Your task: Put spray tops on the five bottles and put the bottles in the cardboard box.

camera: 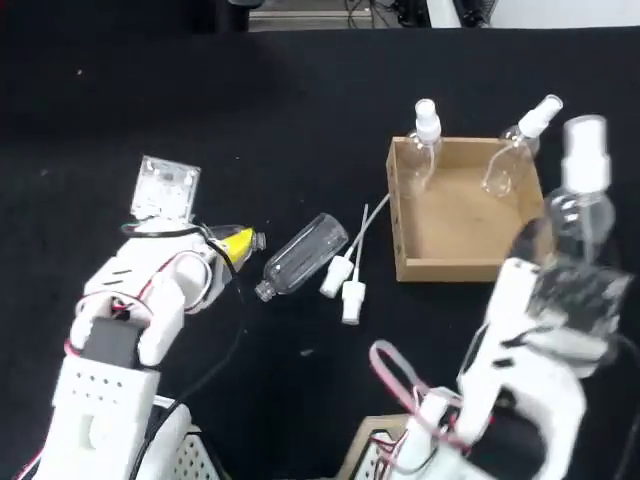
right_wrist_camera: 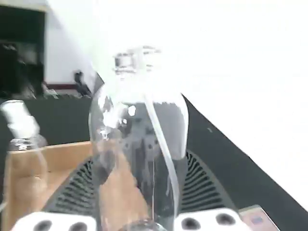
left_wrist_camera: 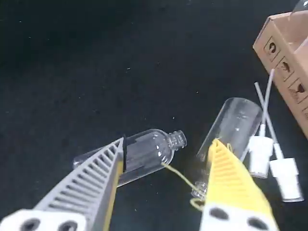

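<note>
The left gripper [left_wrist_camera: 167, 144] has its fingers apart above an uncapped bottle [left_wrist_camera: 144, 153], which lies on the black table [camera: 300, 100]; the fingers are not pressing on it. At the gripper's 3 o'clock lies a second uncapped bottle [camera: 300, 255], and beyond that two loose spray tops [camera: 338, 272]. The right gripper [right_wrist_camera: 139, 163] is clamped on a sprayer-topped bottle [camera: 580, 205], held upright at the 3 o'clock side of the cardboard box [camera: 455, 268]. Inside the box, by its 12 o'clock wall, are one topped bottle [camera: 424, 150] and a tilted topped bottle [camera: 510, 160].
</note>
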Controlling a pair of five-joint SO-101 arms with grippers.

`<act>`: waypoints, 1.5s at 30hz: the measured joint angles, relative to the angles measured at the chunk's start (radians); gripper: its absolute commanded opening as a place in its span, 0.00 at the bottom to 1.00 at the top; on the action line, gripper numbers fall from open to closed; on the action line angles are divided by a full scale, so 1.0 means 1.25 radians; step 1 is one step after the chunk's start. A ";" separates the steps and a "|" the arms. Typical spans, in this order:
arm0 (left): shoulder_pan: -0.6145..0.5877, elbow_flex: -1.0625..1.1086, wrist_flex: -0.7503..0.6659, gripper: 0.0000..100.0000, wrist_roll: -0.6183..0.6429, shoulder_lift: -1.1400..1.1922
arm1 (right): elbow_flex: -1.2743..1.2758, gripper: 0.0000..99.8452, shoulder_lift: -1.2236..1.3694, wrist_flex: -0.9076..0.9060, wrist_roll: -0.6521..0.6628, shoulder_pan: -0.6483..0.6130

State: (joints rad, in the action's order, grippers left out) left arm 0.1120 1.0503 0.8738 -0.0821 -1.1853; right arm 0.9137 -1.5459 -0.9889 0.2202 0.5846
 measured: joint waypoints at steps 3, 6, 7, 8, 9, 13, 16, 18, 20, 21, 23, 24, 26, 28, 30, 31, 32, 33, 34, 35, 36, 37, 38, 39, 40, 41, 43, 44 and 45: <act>0.027 0.082 -0.072 0.26 0.000 0.001 | -0.033 0.01 0.140 0.066 -0.001 0.060; 0.059 0.163 -0.136 0.26 0.007 0.001 | -0.031 0.01 0.282 0.180 0.000 0.122; 0.068 0.187 -0.161 0.26 0.021 0.001 | -0.025 0.01 0.323 0.225 -0.001 0.142; 0.069 0.210 -0.182 0.26 0.033 0.001 | -0.009 0.01 0.355 0.275 -0.001 0.158; 0.069 0.227 -0.203 0.26 0.047 0.001 | 0.015 0.01 0.388 0.327 -0.001 0.171; 0.072 0.276 -0.269 0.26 0.101 0.001 | 0.152 0.01 0.503 0.573 -0.015 0.195; 0.074 0.306 -0.293 0.26 0.133 0.001 | 0.241 0.01 0.573 0.781 -0.021 0.196; 0.072 0.323 -0.307 0.26 0.139 0.001 | 0.270 0.01 0.622 0.908 -0.022 0.198; 0.072 0.339 -0.320 0.26 0.142 0.001 | 0.273 0.01 0.675 1.009 -0.023 0.199; 0.072 0.345 -0.329 0.26 0.144 0.001 | 0.273 0.01 0.702 1.048 -0.023 0.199; 0.075 0.361 -0.350 0.26 0.144 0.001 | 0.273 0.01 0.762 1.100 -0.023 0.199; 0.076 0.371 -0.365 0.26 0.144 0.001 | 0.270 0.01 0.797 1.122 -0.023 0.199; 0.076 0.395 -0.398 0.26 0.144 0.001 | 0.260 0.01 0.870 1.166 -0.023 0.199; 0.077 0.415 -0.432 0.26 0.144 0.001 | 0.243 0.01 0.943 1.223 -0.025 0.209; 0.081 0.433 -0.464 0.26 0.144 0.001 | 0.225 0.01 1.016 1.294 -0.045 0.226; 0.081 0.442 -0.477 0.26 0.144 0.001 | 0.215 0.01 1.056 1.332 -0.058 0.236; 0.080 0.448 -0.486 0.26 0.144 0.001 | 0.203 0.01 1.094 1.367 -0.066 0.248; 0.080 0.450 -0.491 0.26 0.144 0.001 | 0.190 0.01 1.129 1.402 -0.074 0.259; 0.080 0.450 -0.495 0.26 0.144 0.001 | 0.174 0.01 1.169 1.432 -0.076 0.269; 0.080 0.450 -0.496 0.26 0.144 0.001 | 0.158 0.01 1.207 1.458 -0.076 0.276; 0.080 0.450 -0.496 0.26 0.144 0.001 | 0.144 0.01 1.241 1.480 -0.076 0.282; 0.080 0.450 -0.496 0.26 0.144 0.001 | 0.126 0.01 1.278 1.501 -0.076 0.288; 0.080 0.450 -0.496 0.26 0.144 0.001 | 0.109 0.01 1.312 1.521 -0.074 0.295; 0.080 0.450 -0.496 0.26 0.144 0.001 | 0.096 0.01 1.343 1.538 -0.076 0.301; 0.080 0.450 -0.496 0.26 0.144 0.001 | 0.080 0.01 1.374 1.555 -0.077 0.307; 0.080 0.450 -0.496 0.26 0.144 0.001 | 0.063 0.01 1.404 1.566 -0.080 0.313; 0.080 0.450 -0.496 0.26 0.144 0.001 | 0.036 0.01 1.455 1.580 -0.082 0.320; 0.080 0.450 -0.496 0.26 0.144 0.001 | 0.022 0.01 1.475 1.581 -0.082 0.323; 0.080 0.450 -0.496 0.26 0.144 0.001 | 0.007 0.01 1.493 1.583 -0.083 0.323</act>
State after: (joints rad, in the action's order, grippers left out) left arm 0.2117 1.6134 0.2539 0.0974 -1.1838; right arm 0.9229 0.3199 0.9904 0.1158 0.9881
